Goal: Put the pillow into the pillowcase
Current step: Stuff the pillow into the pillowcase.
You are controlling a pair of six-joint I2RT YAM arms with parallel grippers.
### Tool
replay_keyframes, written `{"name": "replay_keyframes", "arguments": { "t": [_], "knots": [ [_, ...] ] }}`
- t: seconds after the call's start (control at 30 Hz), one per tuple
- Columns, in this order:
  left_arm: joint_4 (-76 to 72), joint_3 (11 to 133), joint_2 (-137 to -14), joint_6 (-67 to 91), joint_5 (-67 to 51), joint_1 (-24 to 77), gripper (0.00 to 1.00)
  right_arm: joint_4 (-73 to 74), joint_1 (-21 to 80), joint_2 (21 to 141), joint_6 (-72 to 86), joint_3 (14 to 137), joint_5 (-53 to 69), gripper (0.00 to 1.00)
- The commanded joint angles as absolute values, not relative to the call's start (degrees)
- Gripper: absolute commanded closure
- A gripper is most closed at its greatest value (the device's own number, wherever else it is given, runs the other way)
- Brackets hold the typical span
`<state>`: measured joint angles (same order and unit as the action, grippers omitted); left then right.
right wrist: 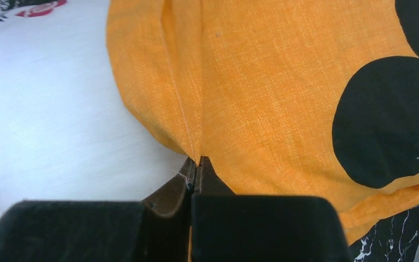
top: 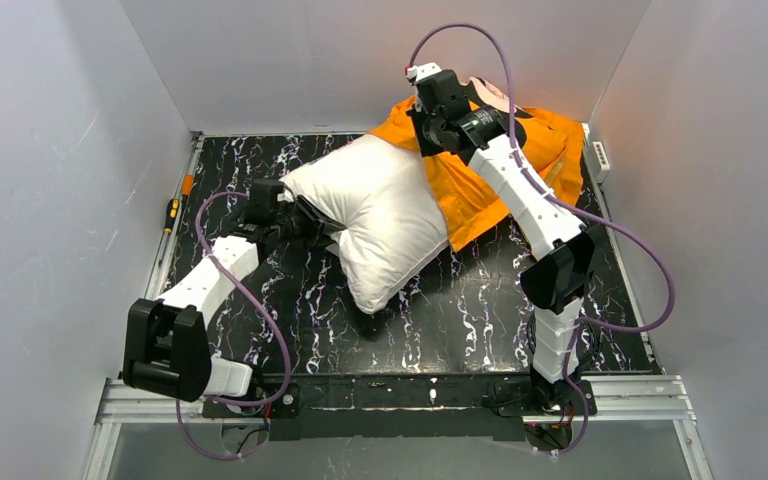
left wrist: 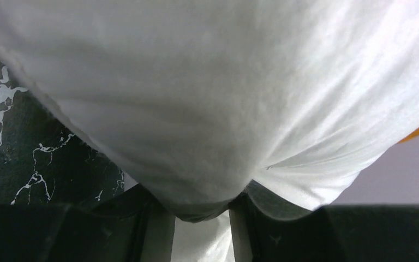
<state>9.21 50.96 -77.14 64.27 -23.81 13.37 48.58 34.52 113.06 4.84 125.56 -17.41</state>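
— Where was the pillow (top: 380,215)?
— Straight ahead of the left gripper (left wrist: 202,232), which pinched a fold of its near edge.
— And the pillowcase (right wrist: 273,82)?
— On the marbled table (top: 480,300). The right gripper (right wrist: 196,166) was clamped tight on its orange seam, with the pillow just left of its fingers.

1. I see a black table (top: 480,310) veined with white marbling.
2. The off-white pillow (top: 380,215) lies across its middle, set at an angle.
3. The orange pillowcase (top: 550,150) lies crumpled at the far right, touching the pillow.
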Motion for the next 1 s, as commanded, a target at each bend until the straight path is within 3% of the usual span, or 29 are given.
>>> {"name": "replay_keyframes", "arguments": {
  "t": [0.0,0.23,0.37,0.57,0.73,0.8,0.97],
  "knots": [
    [11.3,54.5,-79.4,62.2,-24.6,13.4,0.70,47.0,34.2,106.5,4.8,129.9,-9.9,0.99],
    [11.2,59.4,-81.9,61.3,-27.5,13.5,0.80,35.7,34.2,101.3,11.5,120.5,24.0,0.99],
    [11.1,62.5,-84.0,62.2,-29.2,14.1,1.00,26.5,35.2,101.6,20.3,114.7,40.7,0.99],
    [8.2,65.4,-87.0,65.3,-29.1,17.8,1.00,15.1,39.4,104.8,32.5,114.1,50.0,0.99],
    [6.4,68.3,-89.8,68.7,-27.8,22.0,1.00,-10.3,42.2,108.8,55.1,106.4,55.3,0.99],
    [5.4,68.6,-90.2,70.0,-27.1,23.1,1.00,-5.0,42.4,111.0,51.9,106.4,53.8,0.99],
    [5.5,67.2,-88.3,71.0,-25.6,23.7,1.00,34.6,42.6,117.5,26.2,117.4,41.4,0.99]
  ]
}}
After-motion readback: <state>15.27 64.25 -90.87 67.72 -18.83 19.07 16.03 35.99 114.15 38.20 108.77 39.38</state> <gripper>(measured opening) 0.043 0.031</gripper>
